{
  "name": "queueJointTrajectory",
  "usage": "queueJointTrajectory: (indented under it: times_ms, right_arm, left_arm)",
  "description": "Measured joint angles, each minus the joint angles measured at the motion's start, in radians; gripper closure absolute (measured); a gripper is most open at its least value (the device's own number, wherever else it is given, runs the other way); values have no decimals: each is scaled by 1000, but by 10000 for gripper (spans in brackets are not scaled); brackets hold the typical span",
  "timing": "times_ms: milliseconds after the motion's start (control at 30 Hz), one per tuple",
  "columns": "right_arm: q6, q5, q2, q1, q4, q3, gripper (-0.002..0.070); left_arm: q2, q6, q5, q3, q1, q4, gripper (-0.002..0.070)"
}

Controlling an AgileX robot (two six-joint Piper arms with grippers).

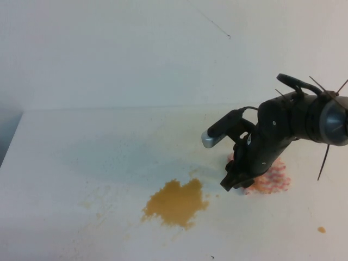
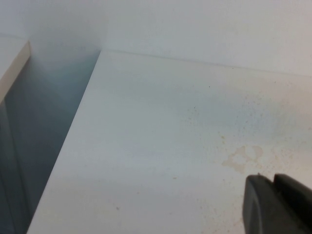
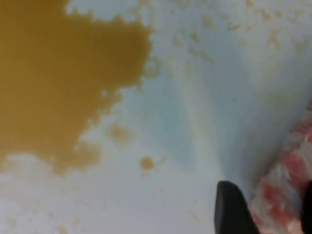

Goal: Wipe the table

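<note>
The white desk [image 1: 81, 163] fills nearly everything I see, with a faint greyish smear across its middle. On it, toward the near edge and about centre, lies the big orange-brown spill [image 1: 175, 202], wet-looking and ragged at its rim, with small flecks scattered around it. To the right of the spill, apart from it, sits the red-and-white cloth [image 1: 272, 179], bunched flat on the desk. My right gripper [image 1: 232, 182] is down at the cloth's left edge, jaws apart, with the cloth lying between them; I see no pinch on it. My left gripper [image 2: 278, 204] hangs above the left part of the desk, out of the high view, and I cannot tell whether it is apart or together. A tiny orange drop [image 1: 321, 229] sits alone near the right front corner. I judge the step in hand to be taking up the cloth; no wiping shows on the spill. Next I would need to close firmly on the cloth, then drag it left across the puddle with steady pressure.
</note>
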Motion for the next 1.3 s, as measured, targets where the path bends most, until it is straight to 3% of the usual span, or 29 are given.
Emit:
queueJointTrajectory:
  times_ms: [167,333,467,600,900,1300]
  right_arm:
    - [7,-41,38,0,-23,-10,410]
    - [7,-41,56,0,-59,-18,582]
    - [7,-38,56,0,-69,-22,650]
    - [-1,6,60,0,-23,-54,660]
    - [-198,90,62,38,320,-222,661]
    - [-235,182,180,67,415,-239,663]
  left_arm:
    - [0,0,0,0,0,0,679]
    - [0,0,0,0,0,0,679]
    - [0,0,0,0,0,0,679]
    - [0,0,0,0,0,0,679]
    - [0,0,0,0,0,0,679]
    - [0,0,0,0,0,0,679]
